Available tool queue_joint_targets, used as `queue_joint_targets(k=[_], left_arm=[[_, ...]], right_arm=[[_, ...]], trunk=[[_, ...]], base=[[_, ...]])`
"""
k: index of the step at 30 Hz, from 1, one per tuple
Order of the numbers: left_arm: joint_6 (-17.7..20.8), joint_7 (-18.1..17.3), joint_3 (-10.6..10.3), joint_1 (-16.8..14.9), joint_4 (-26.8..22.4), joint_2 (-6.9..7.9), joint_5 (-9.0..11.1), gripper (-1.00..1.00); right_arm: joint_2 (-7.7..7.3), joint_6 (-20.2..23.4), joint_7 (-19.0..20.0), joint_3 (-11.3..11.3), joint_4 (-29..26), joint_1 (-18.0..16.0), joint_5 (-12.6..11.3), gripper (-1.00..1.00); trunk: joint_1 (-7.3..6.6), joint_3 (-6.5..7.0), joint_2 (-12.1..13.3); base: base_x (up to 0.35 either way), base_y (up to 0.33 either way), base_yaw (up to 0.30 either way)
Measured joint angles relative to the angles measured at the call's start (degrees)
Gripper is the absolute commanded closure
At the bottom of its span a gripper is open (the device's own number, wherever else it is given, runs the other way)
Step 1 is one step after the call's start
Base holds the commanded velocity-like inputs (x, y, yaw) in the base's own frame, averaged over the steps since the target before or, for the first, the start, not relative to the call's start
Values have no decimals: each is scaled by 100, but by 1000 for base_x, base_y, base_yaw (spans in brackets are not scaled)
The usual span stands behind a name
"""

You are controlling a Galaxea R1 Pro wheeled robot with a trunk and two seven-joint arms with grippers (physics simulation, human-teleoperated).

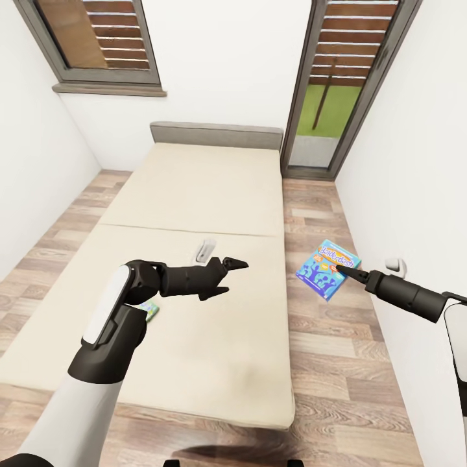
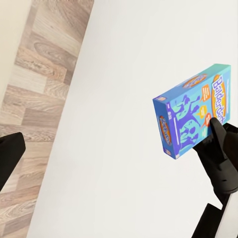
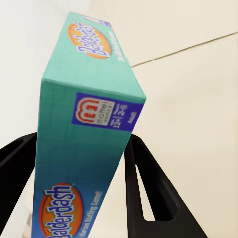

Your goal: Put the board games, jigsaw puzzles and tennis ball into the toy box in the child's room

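Note:
My right gripper [image 1: 348, 270] is shut on the edge of a blue board game [image 1: 327, 268] lettered Balderdash and holds it tilted in the air over the floor strip right of the bed [image 1: 194, 194]. The right wrist view has the box [image 3: 84, 114] between both black fingers [image 3: 148, 193]. The left wrist view looks across at the same box [image 2: 193, 114]. My left gripper [image 1: 233, 272] hangs open over the middle of the beige mattress, holding nothing. A green-edged board game [image 1: 150, 312] lies on the mattress, mostly hidden under my left elbow.
White walls close in on both sides. A wood-plank floor strip [image 1: 324, 337] runs between the bed and the right wall. A glass door [image 1: 331, 97] stands at the back right and a window [image 1: 97, 39] at the back left.

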Motion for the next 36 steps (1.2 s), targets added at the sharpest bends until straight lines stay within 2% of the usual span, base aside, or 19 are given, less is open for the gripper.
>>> queue_joint_targets(k=[18, 23, 36], left_arm=[[-8, 5, 5, 7, 22, 6, 9, -100], [-8, 6, 6, 7, 23, 3, 6, -100], [-10, 5, 10, 13, 24, 10, -1, -100]], right_arm=[[0, -2, -3, -4, 9, 17, 6, 100], [-9, -3, 7, 8, 25, 223, 9, 100], [-10, -1, 13, -10, -5, 343, -5, 100]], trunk=[[-396, 456, 723], [-506, 555, 925], [-506, 591, 926]], base=[[0, 0, 0], [0, 0, 0], [0, 0, 0]])
